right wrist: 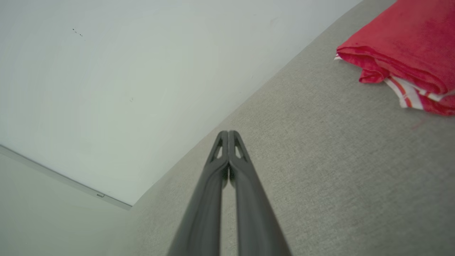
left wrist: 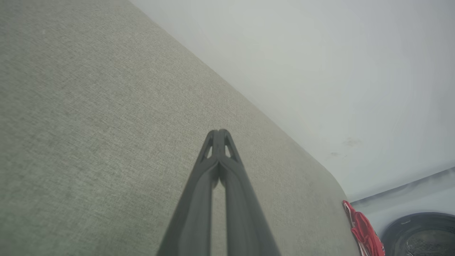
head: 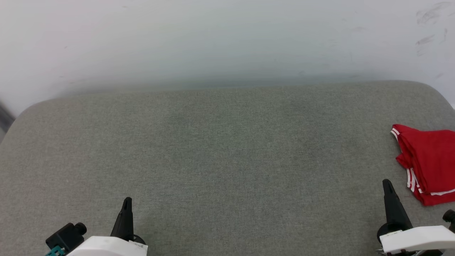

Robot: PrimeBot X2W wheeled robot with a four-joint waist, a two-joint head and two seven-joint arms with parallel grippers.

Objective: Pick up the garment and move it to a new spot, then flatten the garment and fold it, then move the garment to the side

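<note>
Shirt [head: 430, 160] lies folded on the grey desk [head: 227, 142]. Right claw [head: 386, 182] is just beside it, left claw [head: 127, 200] well apart, both clenched empty.

**Head view:** high, facing forward and down across the grey-green woven fabric surface [head: 227, 149] to the pale wall [head: 213, 42] along the frame's top.

**Wrist views:** low, close to that surface, sighting along the left gripper [left wrist: 219, 133] and right gripper [right wrist: 228, 133] from bottom centre.

**Shared by all three:** the folded red jersey garment [head: 432, 160], at right edge, lower right and upper right respectively.
</note>
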